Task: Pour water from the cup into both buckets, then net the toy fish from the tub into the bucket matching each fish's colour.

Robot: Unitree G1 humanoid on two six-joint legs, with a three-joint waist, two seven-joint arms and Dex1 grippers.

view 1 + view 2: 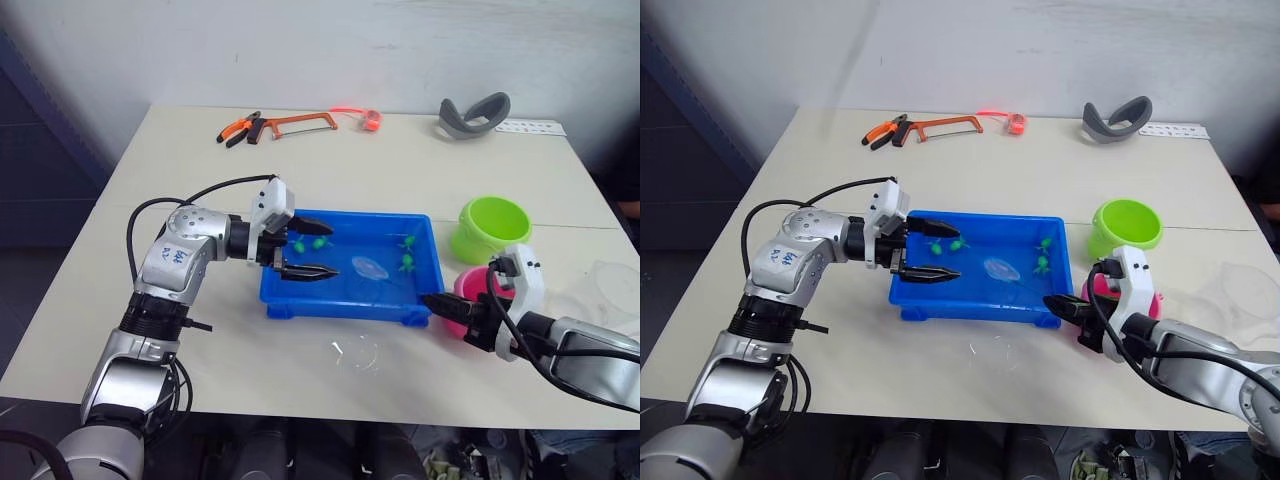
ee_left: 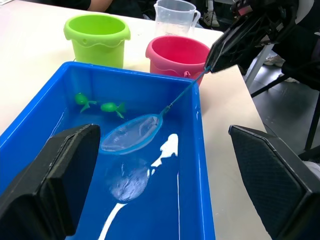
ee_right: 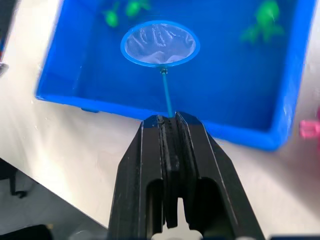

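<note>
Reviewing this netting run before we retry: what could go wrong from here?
1. The right gripper pinches only the end of the net handle; a loaded hoop could twist or slip in the jaws.
2. The left gripper hangs open over the tub, close to two green fish; the net sweeping there could strike it.
3. The pink bucket sits right beside the right arm, so a lift could knock it.

Right pincer (image 3: pixel 168 120) clamps net (image 3: pixel 160 45) over tub (image 3: pixel 65 60)

Head stereo pair looking down, wrist cameras close, all sharing tub (image 1: pixel 347 297)
</note>
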